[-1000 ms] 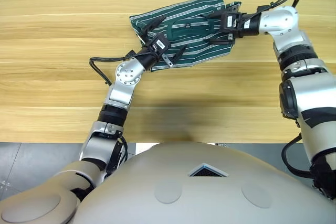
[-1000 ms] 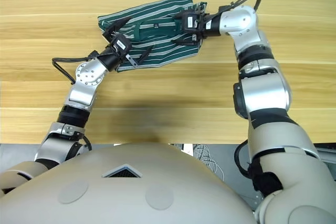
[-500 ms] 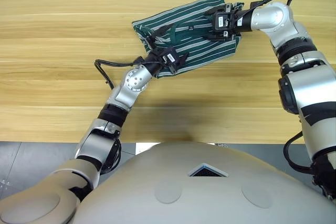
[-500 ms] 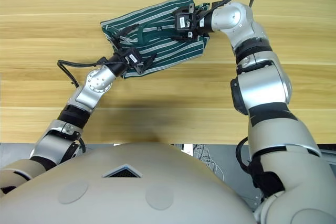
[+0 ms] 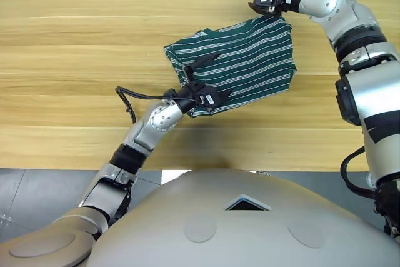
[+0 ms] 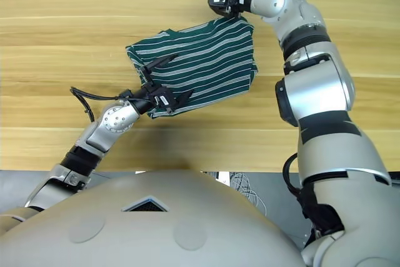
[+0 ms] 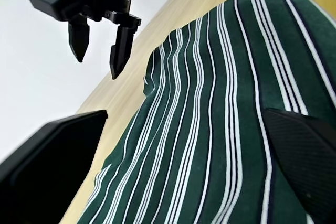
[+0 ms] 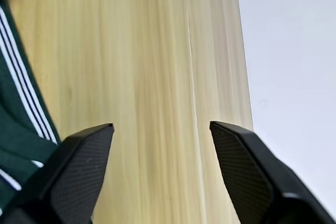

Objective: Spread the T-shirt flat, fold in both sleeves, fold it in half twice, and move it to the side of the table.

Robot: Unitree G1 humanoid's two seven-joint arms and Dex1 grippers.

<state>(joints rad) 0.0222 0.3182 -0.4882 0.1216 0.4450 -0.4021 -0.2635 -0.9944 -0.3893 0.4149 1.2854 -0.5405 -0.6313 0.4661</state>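
The green striped T-shirt (image 5: 250,54) lies folded into a rough rectangle on the wooden table (image 5: 75,42), towards the right of its middle, one corner pointing to the far edge. The left gripper (image 5: 222,74) rests over the shirt's near left corner, its fingers spread wide with striped cloth between them. The right gripper (image 8: 160,129) hangs just above the shirt's far right corner, fingers apart and holding nothing
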